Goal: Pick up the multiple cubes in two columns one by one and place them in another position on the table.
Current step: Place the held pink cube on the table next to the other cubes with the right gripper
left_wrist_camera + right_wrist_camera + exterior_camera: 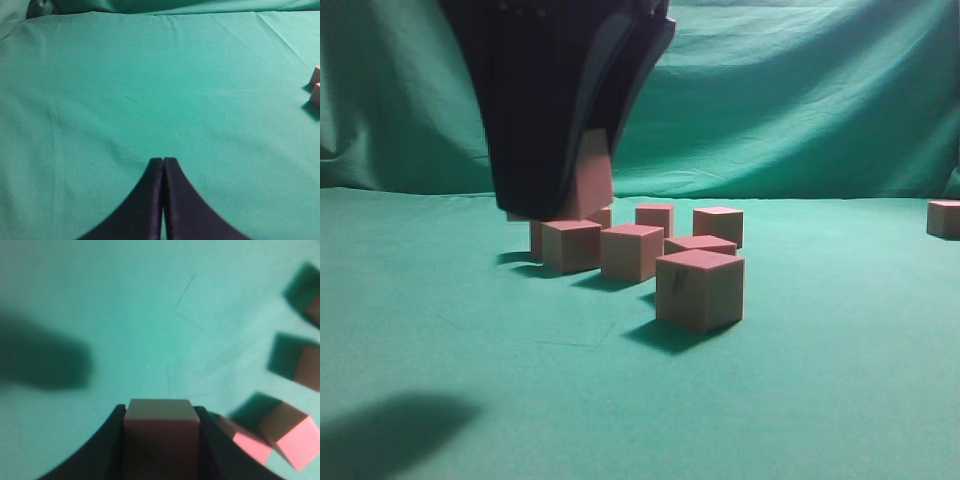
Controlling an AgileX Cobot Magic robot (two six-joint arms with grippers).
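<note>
Green cloth covers your table (470,400) and hangs as a creased backdrop (800,90) behind it.

Your right gripper (160,412) is clamped on 1 cube (160,427), its 2 dark fingers (107,450) pressed against opposite sides of the block, the jaws standing about a cube's width apart. In the exterior view that held cube (590,180) shows tan between the black fingers, lifted just above the cluster below it.

Your left gripper (163,162) has its fingertips pressed together with nothing between them, hovering over bare cloth.

Under and beside the right gripper, at least 6 more cubes sit loosely grouped on the table. The nearest cube (699,288) carries a small dark mark on its front face and stands apart from the rest. Behind it lie a low cube (700,243), a middle cube (632,250) and a left cube (571,245), with 2 more at the back (654,216) (718,224). A lone cube (944,218) rests well apart at the right edge.

From the right wrist, 1 bright pink cube (280,432) lies just beside the finger, tilted relative to the gripper.
</note>
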